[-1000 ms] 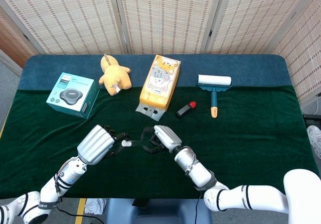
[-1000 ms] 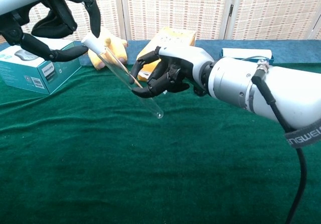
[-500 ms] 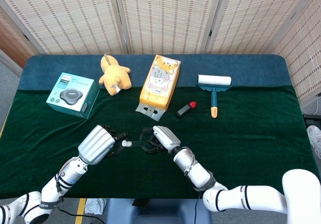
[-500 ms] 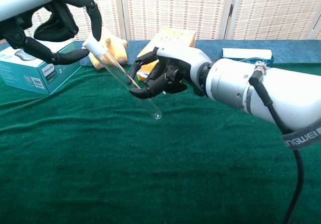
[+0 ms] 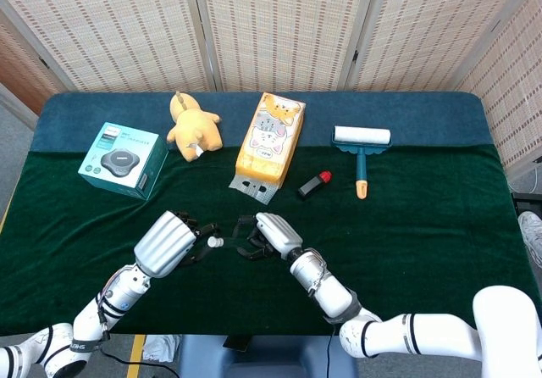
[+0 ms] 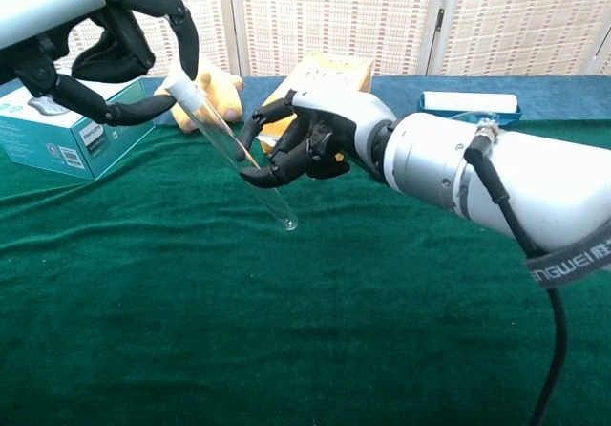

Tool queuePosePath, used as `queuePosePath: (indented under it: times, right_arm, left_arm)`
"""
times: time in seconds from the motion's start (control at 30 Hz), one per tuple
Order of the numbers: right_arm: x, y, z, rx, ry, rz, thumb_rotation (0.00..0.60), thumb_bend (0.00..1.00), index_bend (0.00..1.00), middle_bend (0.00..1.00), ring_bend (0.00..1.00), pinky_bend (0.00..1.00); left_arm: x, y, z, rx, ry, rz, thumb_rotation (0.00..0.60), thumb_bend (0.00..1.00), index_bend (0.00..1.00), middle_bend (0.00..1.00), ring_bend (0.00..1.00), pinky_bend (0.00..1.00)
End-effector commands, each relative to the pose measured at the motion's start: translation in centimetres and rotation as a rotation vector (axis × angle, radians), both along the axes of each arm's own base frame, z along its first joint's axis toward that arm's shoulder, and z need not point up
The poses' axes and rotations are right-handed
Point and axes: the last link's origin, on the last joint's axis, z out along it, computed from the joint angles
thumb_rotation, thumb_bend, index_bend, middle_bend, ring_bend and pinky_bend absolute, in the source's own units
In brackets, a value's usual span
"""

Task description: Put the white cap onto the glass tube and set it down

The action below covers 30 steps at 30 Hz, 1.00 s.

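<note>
A clear glass tube [image 6: 241, 161] slants above the green cloth, its closed end low at the right. My right hand [image 6: 307, 145] pinches it at mid-length between thumb and fingertips. The white cap [image 6: 179, 84] sits at the tube's upper end, pinched by my left hand [image 6: 113, 55] with its fingers arched over it. In the head view the left hand [image 5: 168, 241] and right hand [image 5: 268, 235] face each other near the table's front edge, with the cap [image 5: 215, 242] a small white spot between them. How deep the cap is seated cannot be seen.
At the back stand a teal box [image 5: 124, 159], a yellow plush toy [image 5: 195, 125], a yellow cat-print packet [image 5: 269, 145], a small red and black stick [image 5: 314, 184] and a lint roller [image 5: 362, 145]. Green cloth [image 6: 286, 330] lies under the hands.
Both hands have stayed almost still. The tube's lower end has moved left. Both grips are unchanged.
</note>
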Motion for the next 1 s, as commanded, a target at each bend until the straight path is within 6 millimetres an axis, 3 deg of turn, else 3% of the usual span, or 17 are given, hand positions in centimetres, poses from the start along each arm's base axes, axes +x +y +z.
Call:
queuePosePath:
  times: [0.03,0.53,0.8,1.0]
  right_arm:
    - [0.00,-0.01,0.00,-0.001,0.001,0.001,0.600,0.71,0.95,1.00,1.00,1.00]
    - [0.21,0.01,-0.11,0.002,-0.012,-0.004,0.600,0.71,0.95,1.00,1.00,1.00]
    - [0.15,-0.15,-0.04,-0.001,-0.013,-0.009,0.600,0.72,0.95,1.00,1.00,1.00]
    - [0.26,-0.13,0.05,-0.002,-0.017,-0.008,0.600,0.72,0.95,1.00,1.00,1.00]
  left_arm:
    - [0.02,0.00,0.00,0.000,-0.003,0.000,0.600,0.47,0.58,1.00,0.87,0.84]
    - [0.03,-0.04,-0.27,-0.005,-0.009,0.003,0.600,0.47,0.58,1.00,0.87,0.84]
    - [-0.02,-0.01,-0.42,-0.009,-0.008,0.009,0.600,0.46,0.38,1.00,0.87,0.84]
    - [0.10,-0.04,-0.49,-0.011,-0.007,0.008,0.600,0.46,0.36,1.00,0.87,0.84]
